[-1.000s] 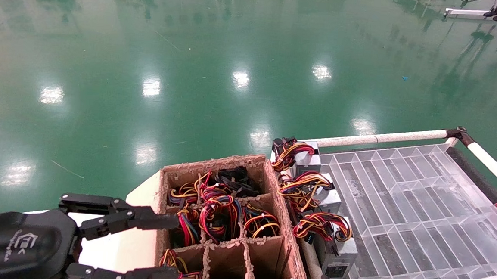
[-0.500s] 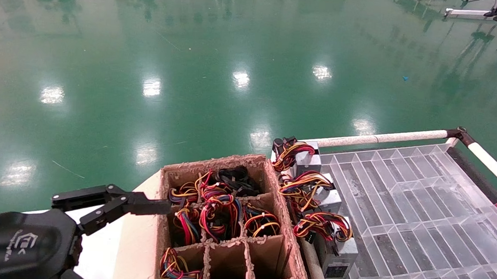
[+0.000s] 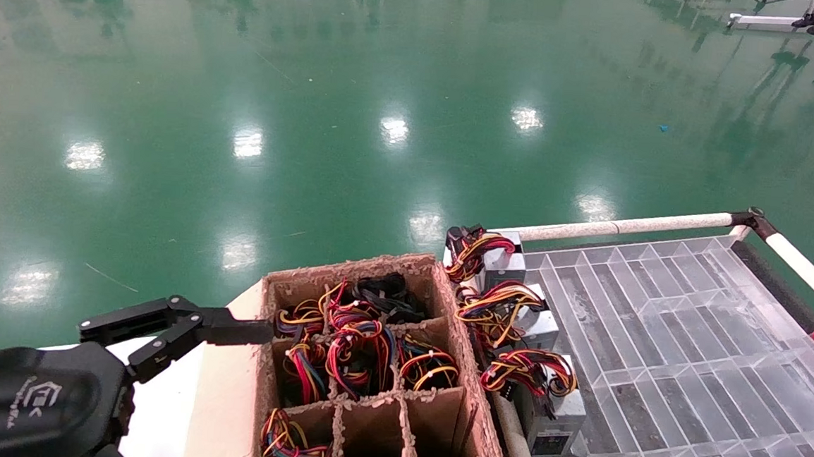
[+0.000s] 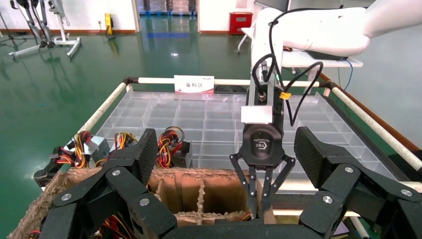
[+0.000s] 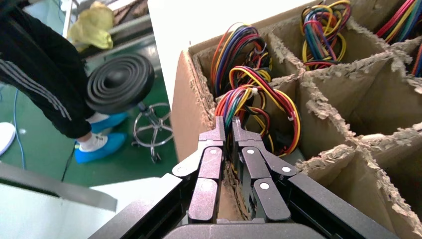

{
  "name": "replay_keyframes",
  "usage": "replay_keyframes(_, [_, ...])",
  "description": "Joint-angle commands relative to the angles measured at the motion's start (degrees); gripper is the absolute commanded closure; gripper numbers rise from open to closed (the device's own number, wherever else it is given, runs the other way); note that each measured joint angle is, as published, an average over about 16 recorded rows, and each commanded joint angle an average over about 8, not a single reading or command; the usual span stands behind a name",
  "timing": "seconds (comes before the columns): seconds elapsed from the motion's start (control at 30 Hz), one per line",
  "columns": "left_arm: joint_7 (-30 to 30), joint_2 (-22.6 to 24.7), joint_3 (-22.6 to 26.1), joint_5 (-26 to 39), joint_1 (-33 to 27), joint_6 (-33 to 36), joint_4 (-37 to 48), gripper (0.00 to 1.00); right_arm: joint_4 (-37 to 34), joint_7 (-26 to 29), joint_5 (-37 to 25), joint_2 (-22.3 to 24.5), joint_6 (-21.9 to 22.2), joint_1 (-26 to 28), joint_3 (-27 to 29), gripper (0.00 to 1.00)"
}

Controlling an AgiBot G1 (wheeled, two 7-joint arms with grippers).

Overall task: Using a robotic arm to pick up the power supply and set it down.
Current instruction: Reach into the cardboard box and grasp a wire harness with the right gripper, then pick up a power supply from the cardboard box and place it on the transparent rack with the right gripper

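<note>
A divided cardboard box holds several power supplies under coloured wire bundles. Three grey power supplies, such as the one nearest me, stand in the clear tray beside it. My right gripper reaches down into the box's near corner compartment, shut on the wire bundle of the power supply there, close against the cardboard wall. From the left wrist view the right gripper points slantwise down with its fingers together. My left gripper hangs wide open and empty beside the box, and its upper finger shows in the head view.
White rails frame the tray, with a label card at its far side. A black stool and a person's legs stand on the green floor by the box. Several near compartments of the box are empty.
My left gripper has opened wider; its lower finger has left the head view. The right arm's white parts have sunk toward the bottom edge.
</note>
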Motion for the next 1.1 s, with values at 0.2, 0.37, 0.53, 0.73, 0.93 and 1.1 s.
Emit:
replay_keyframes(0.2, [0.00, 0.00, 0.01, -0.01, 0.00, 0.00, 0.00, 0.00, -2.15, -2.08, 4.81, 0.90, -0.53, -1.40, 2.30, 1.00])
replay_keyframes(0.37, [0.01, -0.01, 0.02, -0.01, 0.00, -0.01, 0.00, 0.00, -3.66, -3.89, 9.74, 2.60, -1.65, -2.24, 4.98, 1.00])
replay_keyframes(0.53, [0.01, -0.01, 0.02, -0.02, -0.01, -0.01, 0.00, 0.00, -5.23, -6.02, 15.86, 5.18, -2.46, -3.08, 8.83, 1.00])
replay_keyframes(0.73, [0.01, -0.01, 0.03, -0.02, -0.01, -0.01, 0.00, 0.00, -7.14, -8.30, 22.93, 8.20, -3.36, -3.59, 13.49, 1.00])
replay_keyframes(0.93, [0.02, -0.01, 0.04, -0.03, -0.01, -0.02, 0.00, 0.00, -8.58, -9.81, 28.33, 11.69, -4.45, -3.29, 17.26, 1.00])
replay_keyframes(1.1, [0.02, -0.02, 0.04, -0.03, -0.01, -0.02, 0.00, 0.00, -9.38, -10.71, 30.66, 15.58, -5.16, -2.37, 19.20, 1.00])
